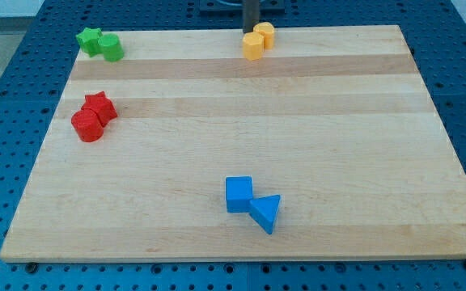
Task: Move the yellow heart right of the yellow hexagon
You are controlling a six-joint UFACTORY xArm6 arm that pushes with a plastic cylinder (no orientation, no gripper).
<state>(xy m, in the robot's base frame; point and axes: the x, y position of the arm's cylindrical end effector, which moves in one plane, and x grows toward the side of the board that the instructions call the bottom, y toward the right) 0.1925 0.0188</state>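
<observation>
- At the view's top edge of the pale wooden board, my tip is being seen touching the two yellow blocks from behind; no claw is carried, nothing is gripped.
- The yellow hexagon block is being touched by the yellow heart block, lying just up-right of it.

Wood board w/ yellow pair, green pair, red pair, blue pair.
</observation>
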